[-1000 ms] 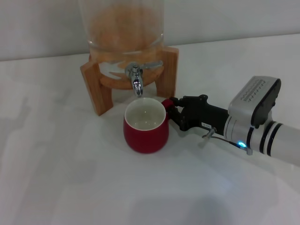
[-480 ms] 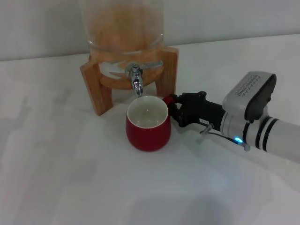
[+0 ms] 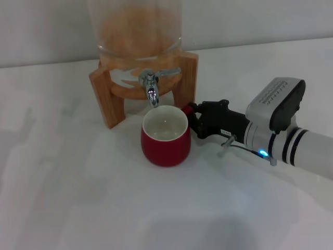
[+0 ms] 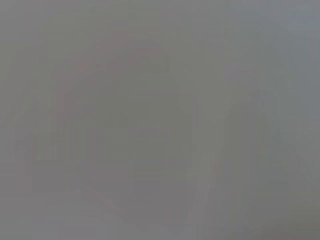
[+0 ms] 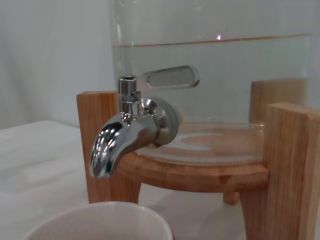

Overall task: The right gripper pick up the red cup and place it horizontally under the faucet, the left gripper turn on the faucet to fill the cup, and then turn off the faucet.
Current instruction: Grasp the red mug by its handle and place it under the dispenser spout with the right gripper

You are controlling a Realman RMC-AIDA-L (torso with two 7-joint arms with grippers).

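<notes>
- While the placing step is in hand, the glass dispenser (image 3: 136, 26) is shown as the largest body, standing at the back of the white table (image 3: 62, 198) with liquid visible inside it in the right wrist view.
- The wooden stand (image 3: 104, 96) is seen carrying the dispenser; its legs flank the tap on both sides, so access from the side is judged narrow.
- The right gripper (image 3: 191, 119) is reached in from the right, its black fingers clamped on the handle of the cup; the arm with the blue light is laid low over the table.
- The red cup (image 3: 165, 143) is set upright on the table just in front of the stand, its white inside empty, its far rim lying beneath the spout.
- The faucet (image 3: 151, 91) is shown with its spout pointing down and its flat lever (image 5: 167, 77) lying sideways; no flow is seen, so it is judged shut.
- Next, alignment of the cup under the spout is to be confirmed, and the lever is to be turned by the left gripper, which is not in view; the left wrist view shows only blank grey.
</notes>
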